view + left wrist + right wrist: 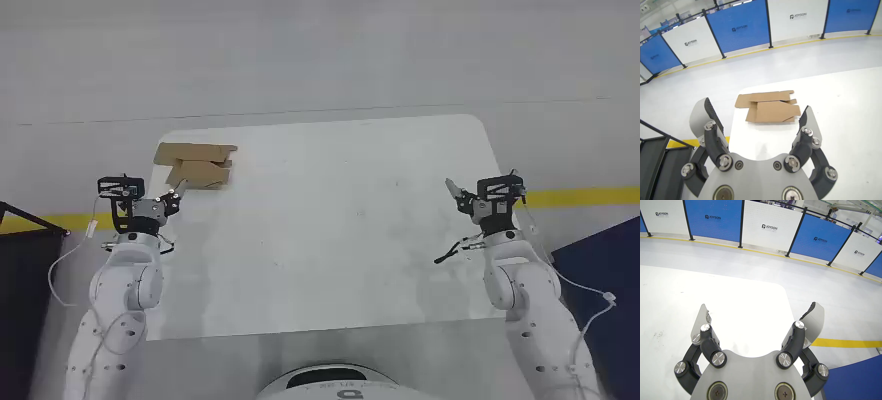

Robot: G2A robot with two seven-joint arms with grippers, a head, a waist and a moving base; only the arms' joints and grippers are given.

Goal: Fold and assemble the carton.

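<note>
A flat brown cardboard carton lies unfolded at the far left corner of the white table; the left wrist view shows the carton with its flaps overlapping. My left gripper hangs open at the table's left edge, just short of the carton, and in its own view the left gripper holds nothing. My right gripper is open near the table's right edge, far from the carton; the right gripper is empty over bare table.
A yellow floor line runs past both sides of the table. A dark frame stands on the floor beside the table's left edge. Blue and white fence panels ring the area well beyond the table.
</note>
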